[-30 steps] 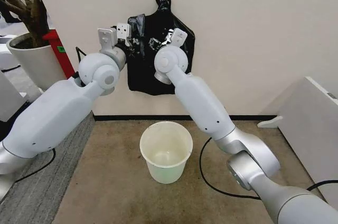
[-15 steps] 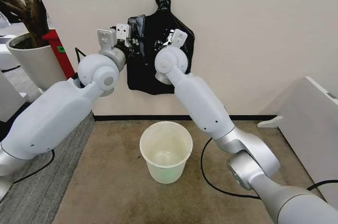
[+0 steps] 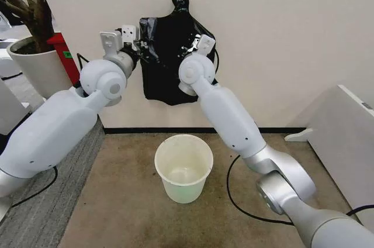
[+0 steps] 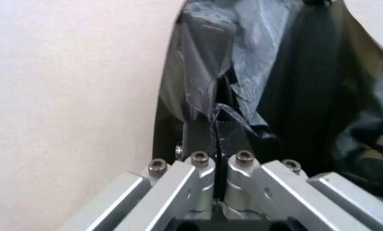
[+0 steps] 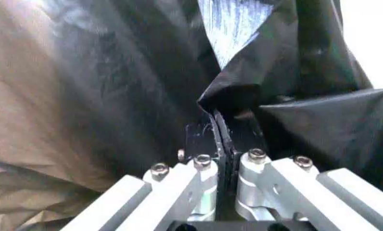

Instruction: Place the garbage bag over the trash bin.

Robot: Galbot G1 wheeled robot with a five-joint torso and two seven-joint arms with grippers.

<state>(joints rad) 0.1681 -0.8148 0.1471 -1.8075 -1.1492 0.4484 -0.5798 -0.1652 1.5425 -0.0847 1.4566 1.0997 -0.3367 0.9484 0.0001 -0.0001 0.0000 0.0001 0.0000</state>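
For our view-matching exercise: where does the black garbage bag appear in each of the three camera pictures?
Head view: garbage bag hangs on the wall, upper centre, between both grippers.
Left wrist view: its crinkled edge is pinched in the left gripper.
Right wrist view: a fold is pinched in the right gripper.
Shared landmark: the pale wall.

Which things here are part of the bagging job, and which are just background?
Job:
garbage bag, hanging on the wall
trash bin, on the floor below
left hand, shut on the bag
right hand, shut on the bag

Background:
plant pot
red item beside the pot
black cable
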